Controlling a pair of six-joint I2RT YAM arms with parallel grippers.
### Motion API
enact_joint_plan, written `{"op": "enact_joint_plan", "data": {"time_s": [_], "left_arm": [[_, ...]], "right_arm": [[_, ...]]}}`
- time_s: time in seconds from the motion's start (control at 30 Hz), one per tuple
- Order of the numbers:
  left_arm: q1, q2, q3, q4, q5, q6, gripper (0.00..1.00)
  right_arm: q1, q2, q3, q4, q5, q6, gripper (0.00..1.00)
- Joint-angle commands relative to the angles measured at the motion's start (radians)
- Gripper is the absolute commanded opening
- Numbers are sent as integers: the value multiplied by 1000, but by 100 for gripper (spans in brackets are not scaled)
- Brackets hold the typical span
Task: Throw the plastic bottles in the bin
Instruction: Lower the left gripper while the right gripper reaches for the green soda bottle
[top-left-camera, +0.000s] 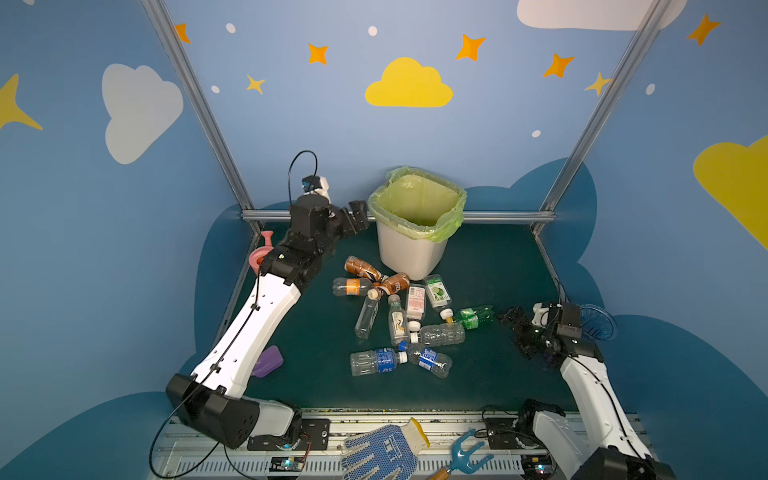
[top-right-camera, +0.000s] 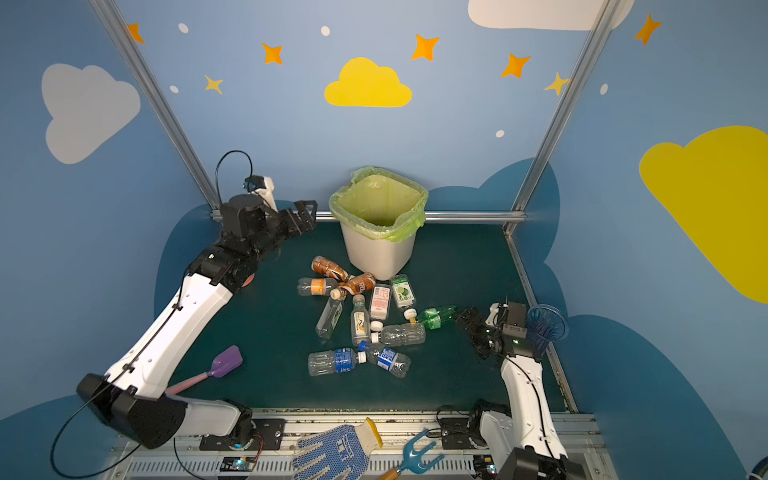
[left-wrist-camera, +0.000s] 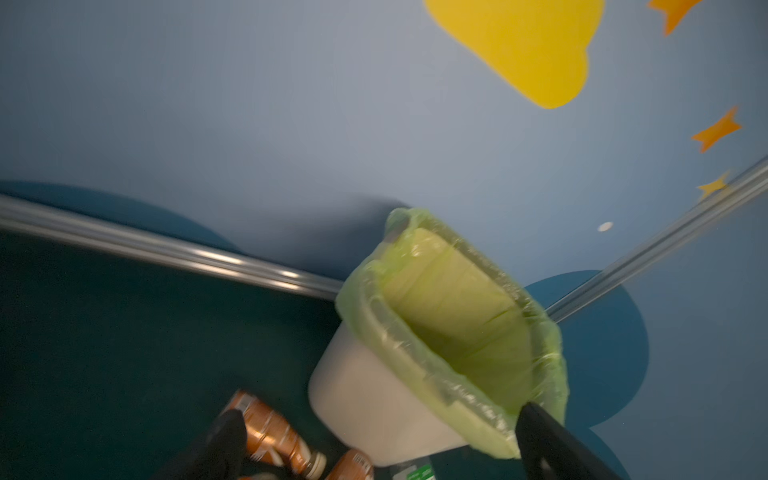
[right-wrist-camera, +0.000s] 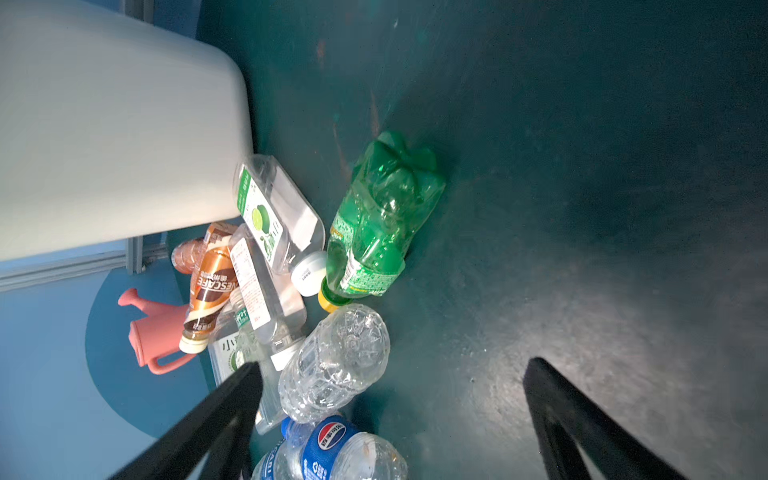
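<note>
Jaws of left gripper (top-left-camera: 360, 212) spread wide, gripping nothing, just beside bin (top-left-camera: 409, 253); right gripper (top-left-camera: 514, 331) equally wide, empty, near plastic bottles (top-left-camera: 398, 320)

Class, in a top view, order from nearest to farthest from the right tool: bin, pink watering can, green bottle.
1. Green bottle, just beside the right tool.
2. Bin, back centre.
3. Pink watering can, far left edge.

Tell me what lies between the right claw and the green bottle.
Nothing but bare table mat: in both top views the open right claw points at the green bottle across an uncluttered strip.
</note>
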Motion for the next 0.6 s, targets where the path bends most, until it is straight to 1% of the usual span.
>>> {"op": "enact_joint_plan", "data": {"time_s": [0.0,0.13,0.3,0.4,0.57], "left_arm": [[45,-127,-119,34,-11,-27,100],[91,-248,-300,-23,-30,-27,100],[141,-414,-561,-20,-44,-90,100],[155,-489,-675,-29,-44,-131,100],[166,-580,-791,-46,-42,-166,100]], "right_arm": [[70,59,-5,105,39,100,98],[156,159,40,121,115,162,98],[236,287,118,78,212,238,98],[259,336,176,65,241,278,98],[294,424,235,59,264,313,98]]}}
